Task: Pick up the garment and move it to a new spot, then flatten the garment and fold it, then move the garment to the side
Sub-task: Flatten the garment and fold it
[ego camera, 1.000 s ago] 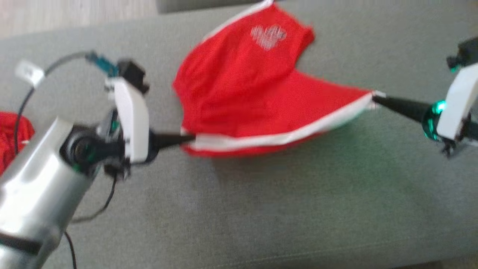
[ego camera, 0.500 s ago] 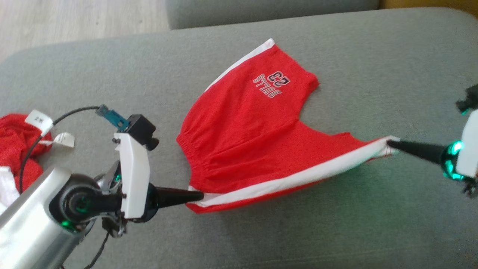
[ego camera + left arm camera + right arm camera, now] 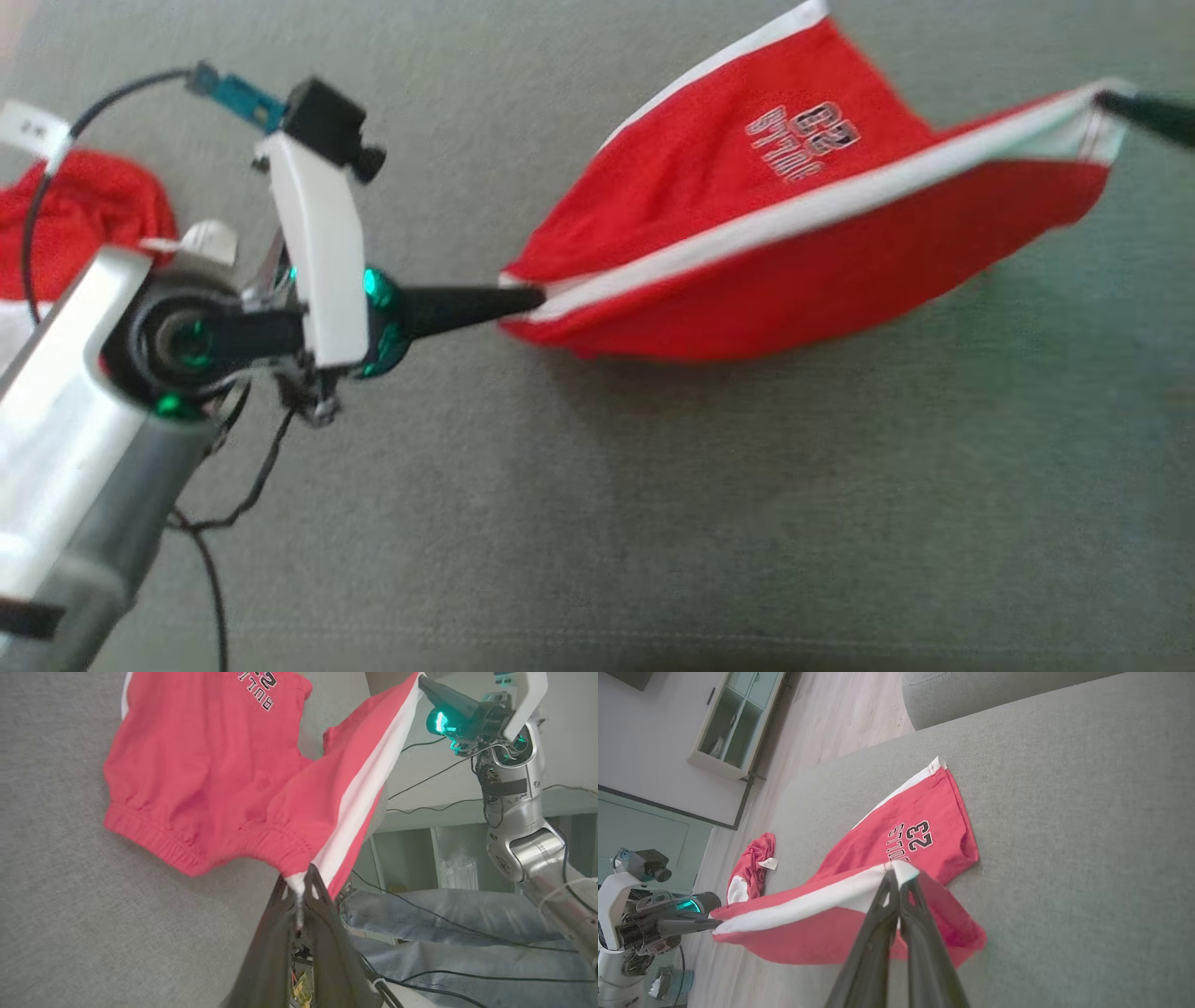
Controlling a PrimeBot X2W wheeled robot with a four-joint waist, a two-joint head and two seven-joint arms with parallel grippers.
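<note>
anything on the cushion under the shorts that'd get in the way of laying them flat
Nothing visible does. The red shorts are stretched between the left gripper and right gripper above bare grey cushion. A second red garment lies off to the left, apart.

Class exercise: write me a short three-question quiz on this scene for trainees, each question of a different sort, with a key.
1. True or false: the left claw and the right claw are both shut on the white stripe of the shorts.
2. Which number is printed on the shorts? A) 23 B) 45 C) 7
3. Fill in: the second red garment lies crumpled on the sofa, on the robot's ___ side.
Key: 1 true; 2 A; 3 left.
</note>
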